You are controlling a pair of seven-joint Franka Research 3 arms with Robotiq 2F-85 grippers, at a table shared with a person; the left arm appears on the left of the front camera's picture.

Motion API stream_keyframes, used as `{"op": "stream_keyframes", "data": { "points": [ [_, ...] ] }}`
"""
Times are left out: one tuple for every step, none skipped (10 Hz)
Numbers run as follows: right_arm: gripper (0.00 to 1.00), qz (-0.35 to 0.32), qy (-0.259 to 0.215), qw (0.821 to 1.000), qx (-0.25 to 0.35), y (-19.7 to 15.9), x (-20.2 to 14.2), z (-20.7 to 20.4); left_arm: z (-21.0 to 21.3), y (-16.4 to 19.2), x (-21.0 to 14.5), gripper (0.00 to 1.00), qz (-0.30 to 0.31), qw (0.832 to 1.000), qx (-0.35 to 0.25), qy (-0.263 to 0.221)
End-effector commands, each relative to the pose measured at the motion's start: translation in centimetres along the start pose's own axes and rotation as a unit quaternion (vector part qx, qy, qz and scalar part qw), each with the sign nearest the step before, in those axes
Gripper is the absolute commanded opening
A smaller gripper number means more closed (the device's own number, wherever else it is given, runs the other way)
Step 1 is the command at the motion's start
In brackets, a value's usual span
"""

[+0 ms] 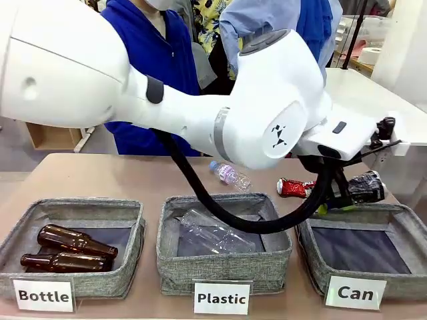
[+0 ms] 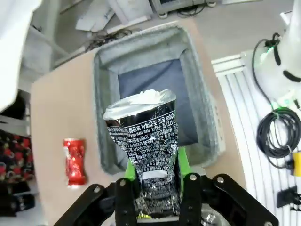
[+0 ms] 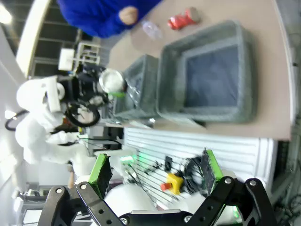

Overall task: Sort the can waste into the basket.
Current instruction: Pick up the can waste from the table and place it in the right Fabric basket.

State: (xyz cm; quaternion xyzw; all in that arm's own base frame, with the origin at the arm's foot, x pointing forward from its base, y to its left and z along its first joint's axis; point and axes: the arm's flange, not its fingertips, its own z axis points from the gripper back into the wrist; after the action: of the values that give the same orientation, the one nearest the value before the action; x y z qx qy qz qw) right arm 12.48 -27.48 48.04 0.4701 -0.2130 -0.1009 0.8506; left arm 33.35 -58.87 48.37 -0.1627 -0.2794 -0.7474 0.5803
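Left gripper [image 2: 156,165]: you have it clamped on the lower body of the black can [image 2: 146,136], with a green pad pressed to each side.
Black can: it is off the worktop [image 1: 100,177], dented at the waist, its silver top pointing away from the gripper. In the left wrist view the basket's dark opening lies right behind it, toward 12 o'clock.
Basket [image 1: 313,250]: in the front view you find it at the right end of the row, with the white "Can" label [image 1: 355,292] on its near wall. The black can hangs just over the far rim, at about 1 o'clock from the opening.
Red can [image 1: 293,188]: crushed and lying on the worktop just beyond the basket's far left corner, at 9 o'clock from the held can and apart from it.
Right gripper [image 3: 156,167]: its fingers are spread wide with nothing between them, away from the worktop's edge.
Other bins: the "Plastic" bin [image 1: 170,260] holds a clear bottle [image 1: 207,233], and the "Bottle" bin [image 1: 100,283] holds two brown bottles [image 1: 73,241].
Loose bottle [image 1: 230,175]: clear plastic, on the worktop at 9 o'clock from the red can.
Person [image 1: 160,53]: in blue, at the far side.
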Motion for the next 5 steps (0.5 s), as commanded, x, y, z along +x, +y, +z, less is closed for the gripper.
{"op": "stream_keyframes", "data": {
  "points": [
    [1.00,0.035,0.021,0.999,-0.032,-2.4,-0.6,1.4,-1.8,0.3,0.7,0.00,0.013,0.999,-0.005,-0.040],
    [1.00,0.029,0.017,0.999,-0.016,-2.8,-0.8,1.0,-2.5,0.3,0.2,0.00,0.029,0.998,0.000,-0.054],
    [1.00,0.008,0.009,1.000,-0.019,-1.1,-1.2,1.2,-2.6,0.6,-0.2,0.00,0.039,0.997,0.008,-0.063],
    [1.00,0.008,0.009,1.000,-0.019,-1.1,-1.2,1.2,-2.6,0.9,-0.2,0.00,0.043,0.997,0.004,-0.063],
    [1.00,0.008,0.009,1.000,-0.019,-1.1,-1.2,1.2,-2.6,1.0,-0.2,0.00,0.045,0.997,0.006,-0.061]
  ]
}}
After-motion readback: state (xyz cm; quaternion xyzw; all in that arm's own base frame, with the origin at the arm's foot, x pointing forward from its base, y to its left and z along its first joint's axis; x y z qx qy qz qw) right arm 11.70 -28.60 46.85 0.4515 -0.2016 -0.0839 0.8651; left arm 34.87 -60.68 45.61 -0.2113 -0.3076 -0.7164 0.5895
